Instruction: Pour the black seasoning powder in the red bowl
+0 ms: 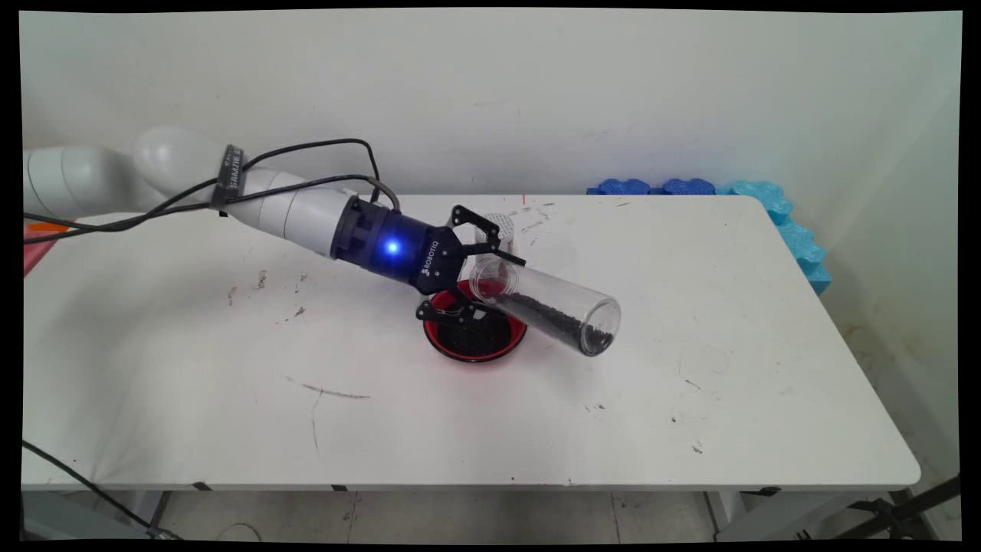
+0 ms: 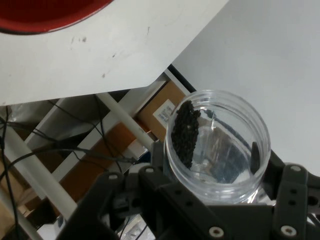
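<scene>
My gripper [image 1: 490,280] is shut on a clear plastic cylinder jar [image 1: 552,307], holding it near one end. The jar lies tilted, its far end lower and pointing to the right. Black granules [image 1: 559,322] lie along its lower side and gather at the low end. Right under the gripper a red bowl [image 1: 438,341] stands on the white table [image 1: 690,399], with black granules in it. In the hand view the jar [image 2: 220,150] sits between the fingers [image 2: 156,159], granules [image 2: 184,132] cling to its left wall, and the red bowl [image 2: 45,12] shows at the top left.
A small white object [image 1: 502,225] stands just behind the gripper, partly hidden. Blue foam pieces [image 1: 789,230] line the table's back right corner. Black cables [image 1: 153,207] trail from the arm at the left. Past the table edge, the hand view shows boxes [image 2: 160,107] and cables below.
</scene>
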